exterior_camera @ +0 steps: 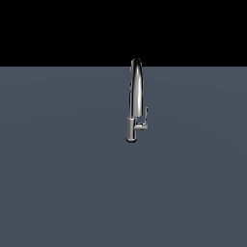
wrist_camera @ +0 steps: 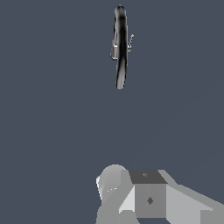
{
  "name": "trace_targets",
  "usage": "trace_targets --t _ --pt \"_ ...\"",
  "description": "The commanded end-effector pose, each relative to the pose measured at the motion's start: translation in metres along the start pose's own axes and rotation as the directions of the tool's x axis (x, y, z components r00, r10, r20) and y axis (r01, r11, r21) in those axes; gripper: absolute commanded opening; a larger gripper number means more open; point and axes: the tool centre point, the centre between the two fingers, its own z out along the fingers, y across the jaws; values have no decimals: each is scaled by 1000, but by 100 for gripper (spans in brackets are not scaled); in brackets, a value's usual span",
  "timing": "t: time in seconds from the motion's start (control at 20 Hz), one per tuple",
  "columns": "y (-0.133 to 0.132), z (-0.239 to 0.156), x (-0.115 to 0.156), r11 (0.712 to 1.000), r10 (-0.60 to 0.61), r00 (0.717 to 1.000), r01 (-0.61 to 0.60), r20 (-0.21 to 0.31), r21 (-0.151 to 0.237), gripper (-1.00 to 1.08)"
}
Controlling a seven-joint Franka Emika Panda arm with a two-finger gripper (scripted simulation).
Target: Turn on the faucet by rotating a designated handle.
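The faucet is a tall slim chrome tap that stands upright on the grey floor, just to the exterior view's right of centre. Its handle is a small chrome lever on a short stub, low on the body, on the exterior view's right side and pointing up. The wrist view sees the faucet from above as a dark narrow arc, with the handle a small glint beside it. Grey and white blocks of my gripper fill that picture's edge, well apart from the faucet. Its fingers are not distinguishable. The exterior view shows no arm.
A flat, uniform grey-blue floor surrounds the faucet on all sides. Beyond its far edge the background is black. Nothing else is seen.
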Motion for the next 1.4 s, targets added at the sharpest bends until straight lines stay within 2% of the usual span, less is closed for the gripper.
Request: trace_targets --t 0.0,0.35,0.65,1.0,1.35 --pt "0 0 0 1000 0 1000 0 0 0 -100" --pt "-1 1 7 1000 14 1000 -15 15 15 -100" --pt "-2 3 23 997 49 997 -52 54 50 -100" --pt "-2 9 55 985 114 984 -130 134 117 -100" --pt "0 20 95 954 184 953 -232 239 190 -100"
